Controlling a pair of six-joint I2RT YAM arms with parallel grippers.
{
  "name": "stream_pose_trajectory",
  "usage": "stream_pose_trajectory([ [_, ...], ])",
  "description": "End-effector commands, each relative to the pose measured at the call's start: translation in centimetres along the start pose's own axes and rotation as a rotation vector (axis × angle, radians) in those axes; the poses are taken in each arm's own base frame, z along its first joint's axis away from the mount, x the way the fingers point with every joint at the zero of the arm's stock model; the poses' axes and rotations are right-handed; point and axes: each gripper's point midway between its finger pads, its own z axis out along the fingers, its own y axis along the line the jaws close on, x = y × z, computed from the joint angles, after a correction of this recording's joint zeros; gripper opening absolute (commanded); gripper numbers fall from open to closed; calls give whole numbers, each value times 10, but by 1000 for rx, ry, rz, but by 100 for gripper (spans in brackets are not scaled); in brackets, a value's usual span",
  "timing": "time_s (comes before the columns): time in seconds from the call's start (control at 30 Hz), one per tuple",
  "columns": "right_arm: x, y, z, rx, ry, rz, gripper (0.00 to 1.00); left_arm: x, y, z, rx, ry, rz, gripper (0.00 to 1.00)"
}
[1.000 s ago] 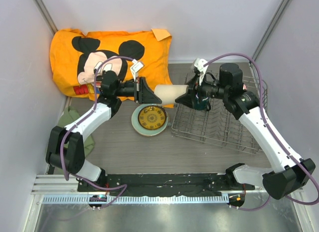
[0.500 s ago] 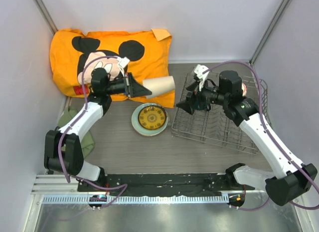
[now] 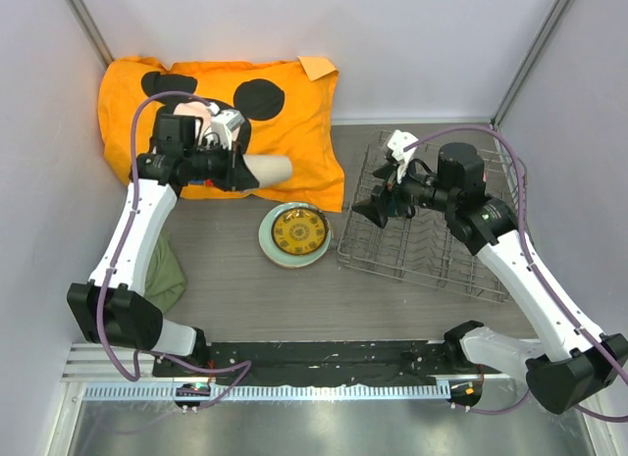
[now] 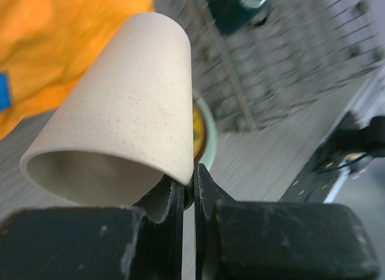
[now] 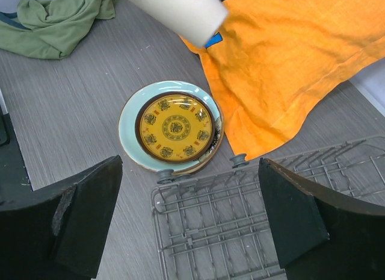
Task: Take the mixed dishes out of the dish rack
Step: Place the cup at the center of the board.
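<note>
Left end effector [image 3: 244, 170], cup [image 3: 274, 167] over pillow [image 3: 294, 108]

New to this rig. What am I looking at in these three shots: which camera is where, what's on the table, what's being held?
These are two robot arms, left and right, bolted at the near edge of a table. Each ends in a two-finger gripper. The overhead picture looks down from above and behind them. The other two pictures come from a camera on each wrist, so the dark shapes at the bottom are that arm's own fingers.

The left gripper pinches the rim of a beige cup, held on its side over an orange Mickey Mouse cloth. The right gripper is open and empty, near the left edge of the grey wire dish rack. A dark teal mug shows in the rack. A pale-green plate with a yellow-brown centre lies on the table, and a green cloth lies at the left.
</note>
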Motion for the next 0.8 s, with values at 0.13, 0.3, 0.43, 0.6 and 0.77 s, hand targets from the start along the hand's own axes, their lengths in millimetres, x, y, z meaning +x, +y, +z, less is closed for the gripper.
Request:
stream_pose_trajectory([
  [0.13, 0, -4, 7, -4, 5, -20, 100, 80, 58, -61, -347, 424, 213, 0],
  [0.3, 2, -3, 8, -9, 6, -17, 100, 100, 80, -74, -425, 559, 262, 0],
  [0.43, 0, -5, 6, 6, -1, -25, 99, 111, 94, -73, -447, 641, 279, 0],
  [0.6, 2, -5, 5, 12, 4, -22, 100, 132, 109, -61, -436, 784, 286, 0],
  [0.77, 6, -6, 4, 22, 10, -30, 99, 139, 115, -49, -437, 842, 312, 0],
])
